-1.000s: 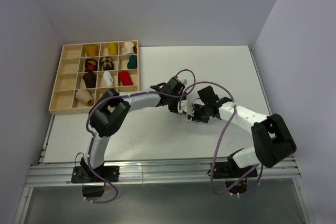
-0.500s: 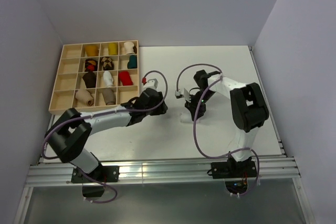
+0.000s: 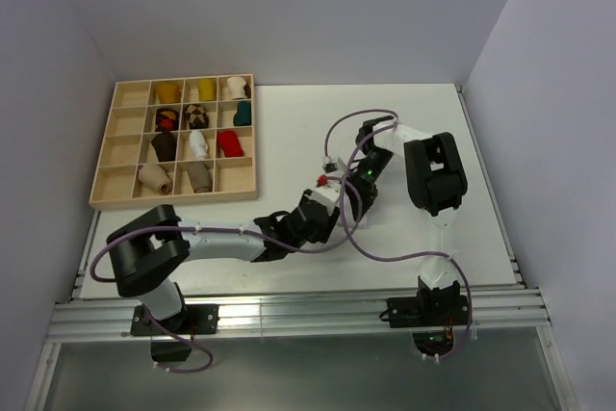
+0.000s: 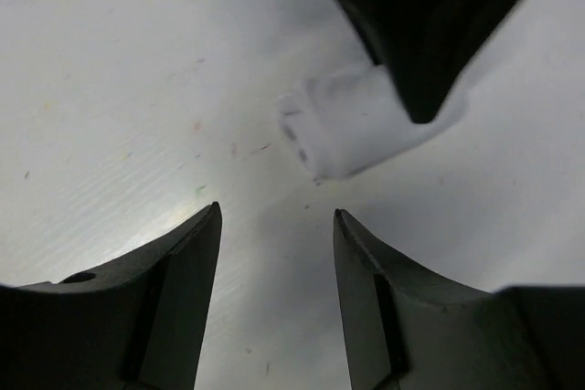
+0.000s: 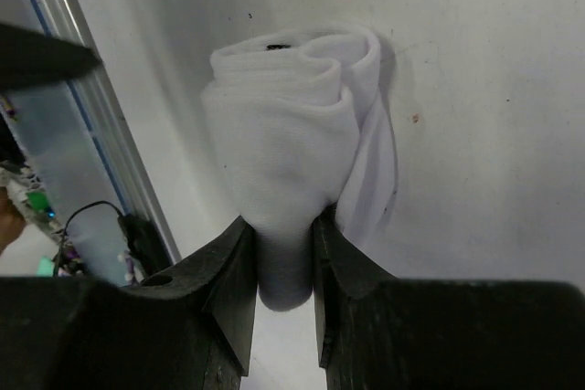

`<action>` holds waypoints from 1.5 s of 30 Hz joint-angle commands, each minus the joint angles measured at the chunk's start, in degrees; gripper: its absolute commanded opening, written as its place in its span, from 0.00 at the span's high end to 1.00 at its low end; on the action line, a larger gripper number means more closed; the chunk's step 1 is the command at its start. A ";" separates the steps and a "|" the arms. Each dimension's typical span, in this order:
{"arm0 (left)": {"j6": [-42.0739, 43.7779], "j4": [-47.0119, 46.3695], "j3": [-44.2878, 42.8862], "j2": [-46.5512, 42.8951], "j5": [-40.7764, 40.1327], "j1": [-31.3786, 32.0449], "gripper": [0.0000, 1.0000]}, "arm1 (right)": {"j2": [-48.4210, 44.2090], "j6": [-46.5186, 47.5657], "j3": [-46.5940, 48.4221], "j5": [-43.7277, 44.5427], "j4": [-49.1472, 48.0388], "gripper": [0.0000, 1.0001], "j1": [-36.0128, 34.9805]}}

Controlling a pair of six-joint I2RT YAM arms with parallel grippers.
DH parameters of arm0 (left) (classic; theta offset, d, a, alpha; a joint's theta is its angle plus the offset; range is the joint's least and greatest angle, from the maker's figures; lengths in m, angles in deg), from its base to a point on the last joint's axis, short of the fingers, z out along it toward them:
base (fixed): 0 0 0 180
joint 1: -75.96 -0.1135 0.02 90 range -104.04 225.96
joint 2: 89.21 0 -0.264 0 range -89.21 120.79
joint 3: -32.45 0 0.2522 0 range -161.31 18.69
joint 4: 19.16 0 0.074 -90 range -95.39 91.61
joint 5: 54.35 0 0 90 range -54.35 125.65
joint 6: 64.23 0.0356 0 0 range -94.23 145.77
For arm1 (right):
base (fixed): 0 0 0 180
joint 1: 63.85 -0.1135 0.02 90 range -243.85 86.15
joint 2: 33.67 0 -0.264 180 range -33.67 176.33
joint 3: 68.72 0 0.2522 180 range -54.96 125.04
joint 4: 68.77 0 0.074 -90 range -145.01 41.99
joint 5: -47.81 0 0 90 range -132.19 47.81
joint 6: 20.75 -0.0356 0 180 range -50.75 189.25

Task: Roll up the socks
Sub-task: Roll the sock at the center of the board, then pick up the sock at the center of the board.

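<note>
Change: left black claw (image 4: 277, 212) has swung back beside soft white rolled sock (image 4: 356, 125), jaws now wider, holding nothing. Meanwhile right black claw (image 5: 281, 226) still pinches sock, jaws narrow, mid white table (image 3: 452, 141). Roll looks done, maybe; left claw likely takes over.

Bright, even light from above; the wrist views are softer than the top view.
The top view is sharp, and the white desk (image 3: 289, 132) shows only faint, soft shadows under the arms. In the left wrist view the desk glares near the finger tips, the left tool (image 4: 277, 216) is a dark, blurred silhouette, and the rolled white sock (image 4: 352, 125) is soft-edged. The right wrist view is crisper, with grey shadow beside the sock and the right tool (image 5: 279, 226) dark.
</note>
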State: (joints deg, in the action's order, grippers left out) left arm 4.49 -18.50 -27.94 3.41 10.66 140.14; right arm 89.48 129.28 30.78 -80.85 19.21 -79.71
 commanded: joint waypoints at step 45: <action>39.75 -6.59 -16.03 26.91 12.77 6.13 0.48 | 8.68 -2.20 5.67 9.03 8.31 0.80 0.65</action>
State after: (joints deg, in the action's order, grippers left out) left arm 46.28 -28.31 -42.92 26.73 13.76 147.16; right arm 95.93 126.07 35.91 -74.84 28.91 -78.55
